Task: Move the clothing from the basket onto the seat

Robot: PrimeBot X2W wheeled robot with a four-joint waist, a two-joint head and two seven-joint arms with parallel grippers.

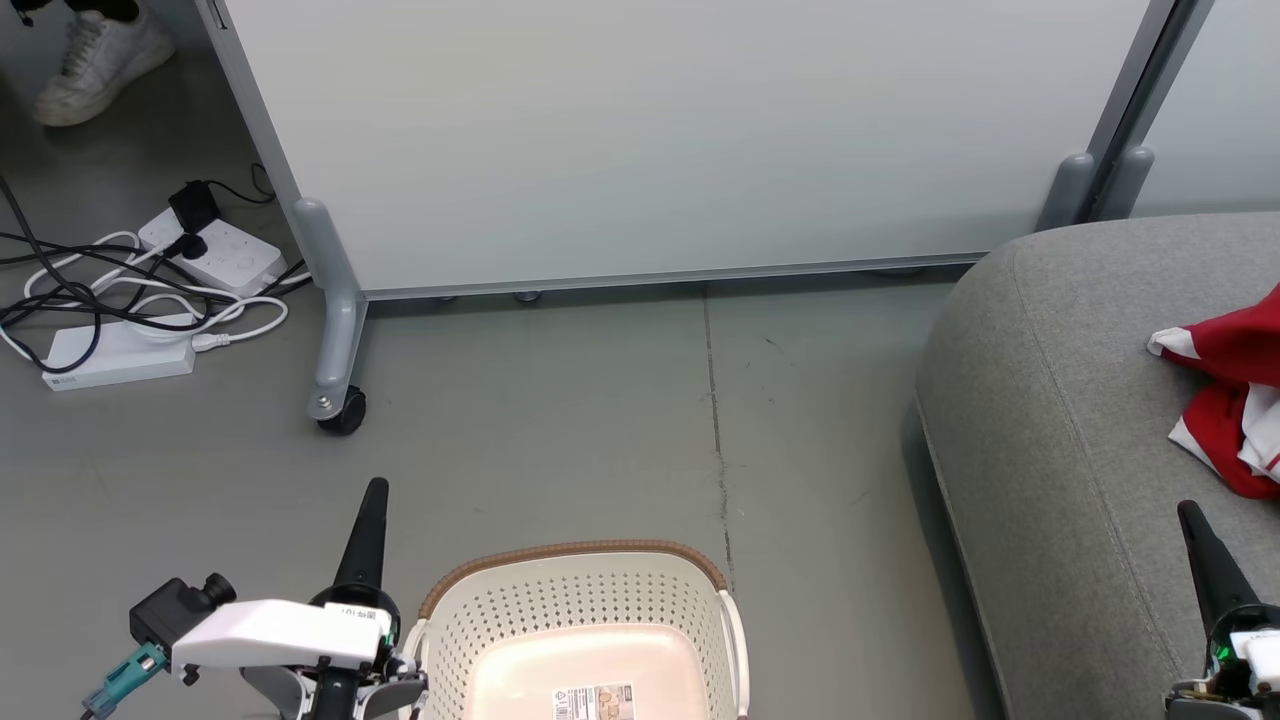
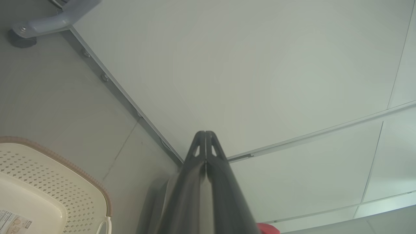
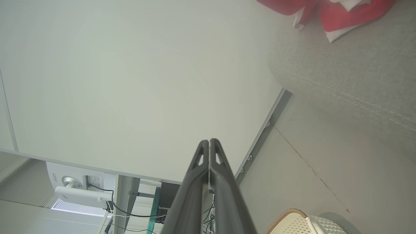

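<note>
left gripper (image 1: 375,490) closed, basket (image 1: 575,553) just to its right, right gripper (image 1: 1190,510) closed, clothing (image 1: 1235,350) on seat (image 1: 1050,400) ahead of it.

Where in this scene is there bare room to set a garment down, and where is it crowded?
Free: the seat, from its rounded left edge to the clothing; the floor between the basket, the partition and the seat. Crowded: the floor at far left, with power strips and cables.
</note>
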